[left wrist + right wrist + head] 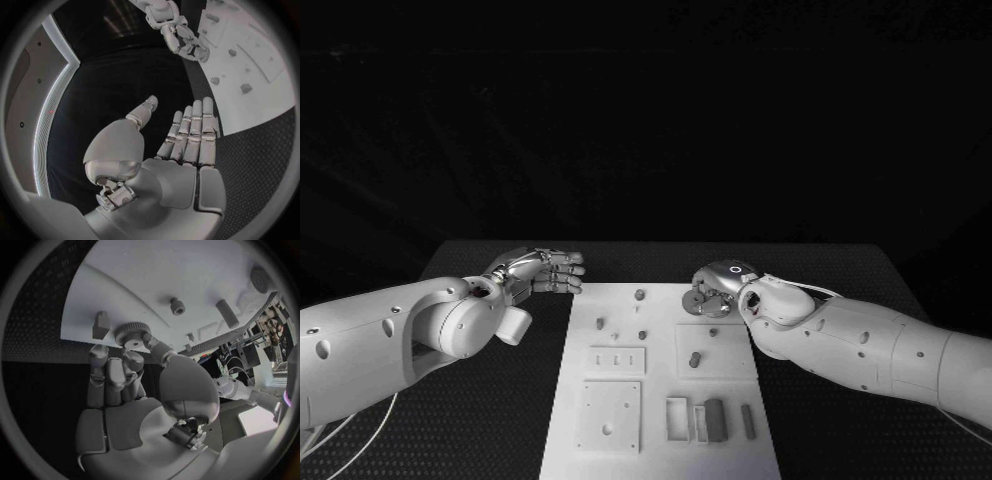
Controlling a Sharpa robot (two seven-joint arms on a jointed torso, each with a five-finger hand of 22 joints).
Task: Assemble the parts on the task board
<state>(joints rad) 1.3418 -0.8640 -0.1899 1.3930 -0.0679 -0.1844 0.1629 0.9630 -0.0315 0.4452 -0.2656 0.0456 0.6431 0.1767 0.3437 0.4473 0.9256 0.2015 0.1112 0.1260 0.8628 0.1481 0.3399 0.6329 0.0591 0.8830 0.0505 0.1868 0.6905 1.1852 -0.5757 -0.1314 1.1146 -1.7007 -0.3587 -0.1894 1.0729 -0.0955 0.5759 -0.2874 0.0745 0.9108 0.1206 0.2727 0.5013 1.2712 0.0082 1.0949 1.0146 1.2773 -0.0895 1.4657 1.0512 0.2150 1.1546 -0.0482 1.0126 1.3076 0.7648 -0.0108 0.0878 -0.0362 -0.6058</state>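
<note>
Fingers of the right hand [715,290] are curled around a round gear with a toothed rim [131,332], pinching it between thumb and fingertips at the far right part of the task board [661,440]. In the right wrist view the gear sits right at the fingertips [132,360], just over the board's white surface near its edge.

Fingers of the left hand [542,270] are stretched out side by side, the thumb [145,107] set apart from them, and they hold nothing. That hand hangs over the dark tabletop [473,260] just left of the board's far left corner, apart from the board.

On the board, several small parts lie apart from one another: a short peg near the far edge [640,295], two more small pieces [600,323] a little nearer on the left side, and an upright dark piece [694,357] on a square plate toward the right. Nearer still, a square plate [610,414] lies on the left, and a few narrow bars [715,420] lie side by side on the right.
</note>
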